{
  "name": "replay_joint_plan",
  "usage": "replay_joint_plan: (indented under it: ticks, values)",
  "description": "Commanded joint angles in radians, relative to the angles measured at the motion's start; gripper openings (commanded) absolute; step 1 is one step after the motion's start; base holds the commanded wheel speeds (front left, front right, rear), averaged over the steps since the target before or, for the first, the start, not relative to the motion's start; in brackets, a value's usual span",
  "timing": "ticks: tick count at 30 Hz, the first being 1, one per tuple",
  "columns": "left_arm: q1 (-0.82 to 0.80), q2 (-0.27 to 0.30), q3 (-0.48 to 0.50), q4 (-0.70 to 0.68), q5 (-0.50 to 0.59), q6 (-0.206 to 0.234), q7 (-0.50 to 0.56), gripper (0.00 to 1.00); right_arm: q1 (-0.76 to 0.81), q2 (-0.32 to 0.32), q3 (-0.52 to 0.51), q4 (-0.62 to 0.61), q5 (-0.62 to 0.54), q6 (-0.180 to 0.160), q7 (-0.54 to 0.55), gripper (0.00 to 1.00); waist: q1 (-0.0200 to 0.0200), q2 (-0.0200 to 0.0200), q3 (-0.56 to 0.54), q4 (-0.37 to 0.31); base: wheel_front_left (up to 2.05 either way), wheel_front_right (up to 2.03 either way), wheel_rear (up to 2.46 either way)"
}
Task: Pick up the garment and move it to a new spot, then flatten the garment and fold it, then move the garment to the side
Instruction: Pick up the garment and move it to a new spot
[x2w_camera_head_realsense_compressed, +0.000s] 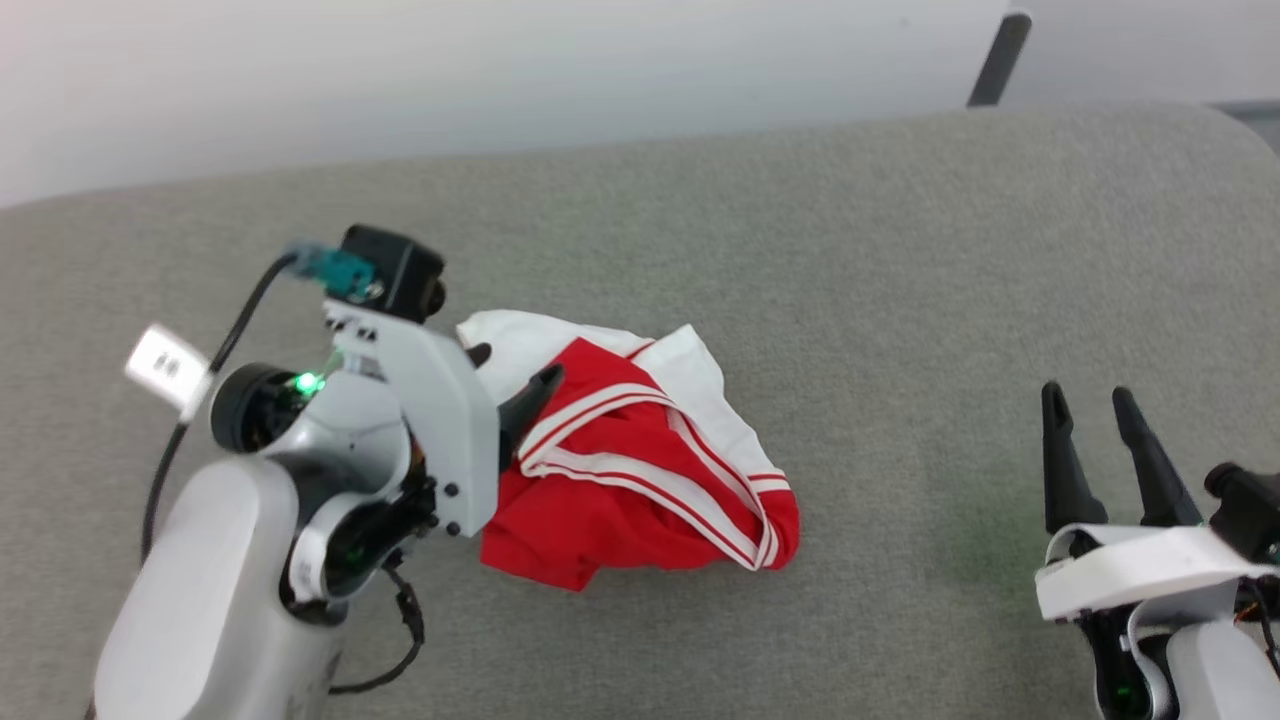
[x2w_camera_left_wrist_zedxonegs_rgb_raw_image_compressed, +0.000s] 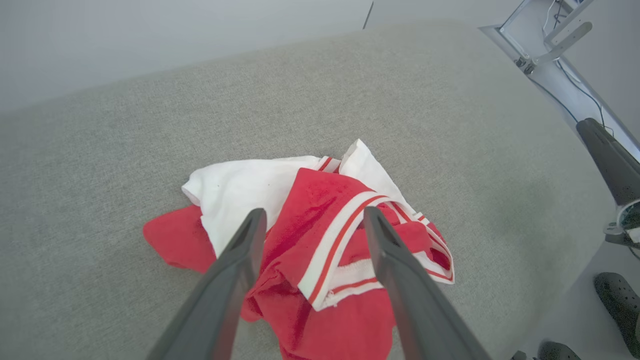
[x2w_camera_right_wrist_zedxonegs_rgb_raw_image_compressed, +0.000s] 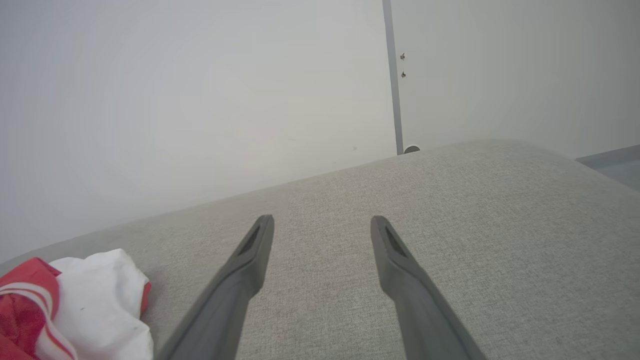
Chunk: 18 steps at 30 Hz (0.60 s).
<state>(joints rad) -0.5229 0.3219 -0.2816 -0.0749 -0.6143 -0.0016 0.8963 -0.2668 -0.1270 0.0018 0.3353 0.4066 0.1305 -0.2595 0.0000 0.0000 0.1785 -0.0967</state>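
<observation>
The left hand (x2w_camera_left_wrist_zedxonegs_rgb_raw_image_compressed: 314, 214) is wide open just over the shirt (x2w_camera_left_wrist_zedxonegs_rgb_raw_image_compressed: 310, 200) and holds nothing. The right hand (x2w_camera_head_realsense_compressed: 1086, 393) is open and empty too, well apart. The shirt lies crumpled on the grey cushion (x2w_camera_head_realsense_compressed: 900, 250), so I think flattening, folding and putting aside are left. The left wrist view shows both fingers (x2w_camera_left_wrist_zedxonegs_rgb_raw_image_compressed: 235, 260) spread over it; in the head view the arm (x2w_camera_head_realsense_compressed: 440, 410) hides part.

**Grey fabric surface against a pale wall**

A wide surface (x2w_camera_head_realsense_compressed: 800, 250) covered in light grey woven fabric, its far edge rounded, meets a plain white wall (x2w_camera_head_realsense_compressed: 500, 70). A dark vertical strip (x2w_camera_right_wrist_zedxonegs_rgb_raw_image_compressed: 391, 75) runs down the wall, two small screws (x2w_camera_right_wrist_zedxonegs_rgb_raw_image_compressed: 402, 56) beside it. Bluish-grey floor (x2w_camera_right_wrist_zedxonegs_rgb_raw_image_compressed: 617, 162) shows past the surface's right end. Light is soft and even.
</observation>
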Motion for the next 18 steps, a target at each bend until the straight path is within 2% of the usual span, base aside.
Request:
replay_joint_plan:
  ticks: [1,10,18]
  values:
    - [0.033,0.002,0.014,-0.002,0.011,-0.017,-0.062,1.0,0.023,-0.007,0.008,-0.006,-0.01,0.0,0.0,1.0,0.0,0.0,-0.039,0.032,0.0,0.0,0.0]
    - [0.164,-0.002,0.077,0.036,0.063,-0.069,-0.426,1.0,0.08,-0.027,0.023,-0.034,-0.03,0.0,0.003,1.0,0.0,0.0,-0.114,0.089,0.0,0.0,0.0]
    - [0.285,-0.004,0.136,0.111,0.106,-0.071,-0.711,1.0,0.133,-0.032,0.021,-0.048,-0.056,0.0,0.011,1.0,0.0,0.0,-0.174,0.133,0.0,0.0,0.0]
